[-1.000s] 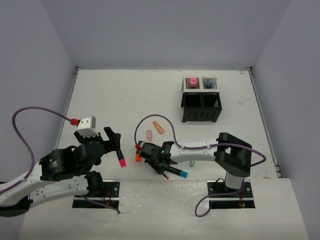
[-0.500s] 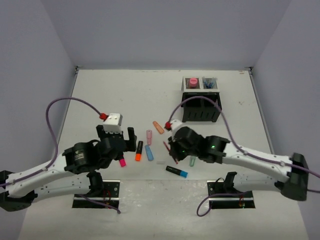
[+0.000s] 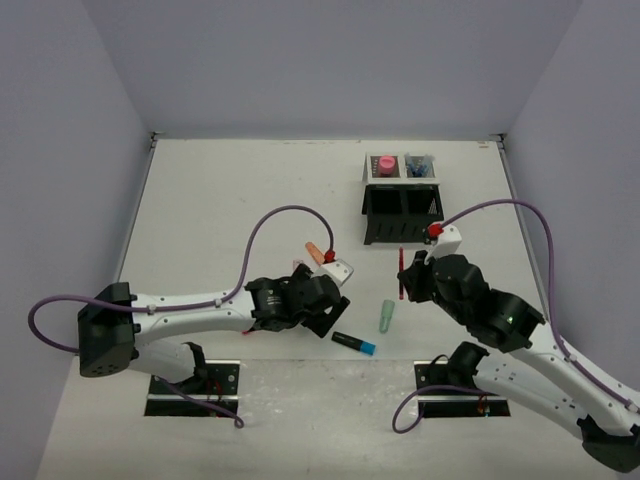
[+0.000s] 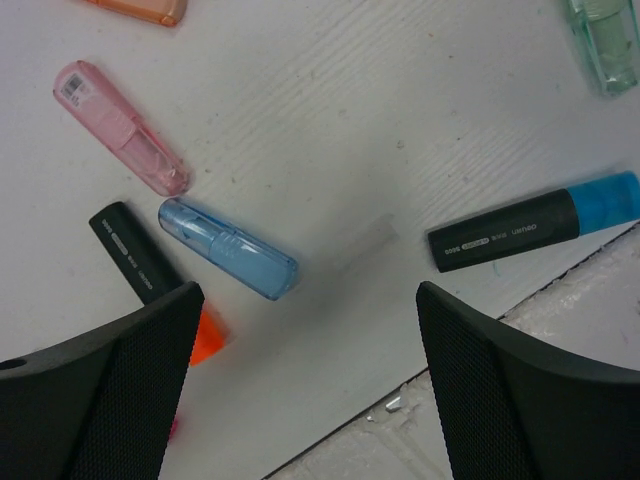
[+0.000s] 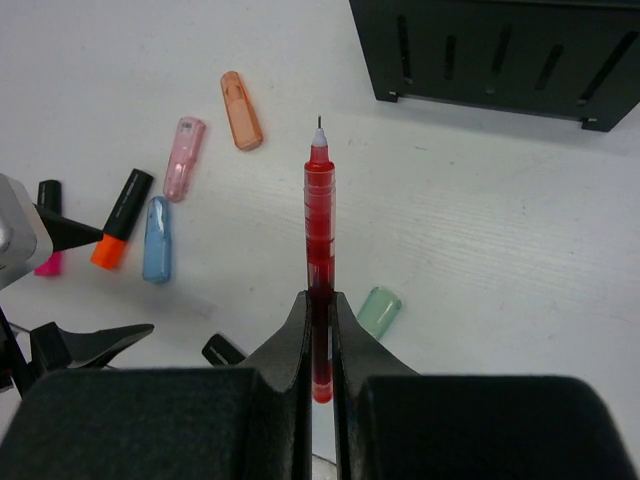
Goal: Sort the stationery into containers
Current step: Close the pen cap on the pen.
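Right gripper (image 5: 320,300), clamped on the red pen (image 5: 318,220), is best carried over the black mesh organizer (image 5: 475,55) and opened only once the tip is sunk inside one compartment.

The top camera looked down from high behind the near edge over the whole bench (image 3: 220,190). The left wrist camera hung close over it, the right wrist camera higher, facing the organizer (image 5: 500,50); all three shared the mint highlighter (image 3: 385,316)
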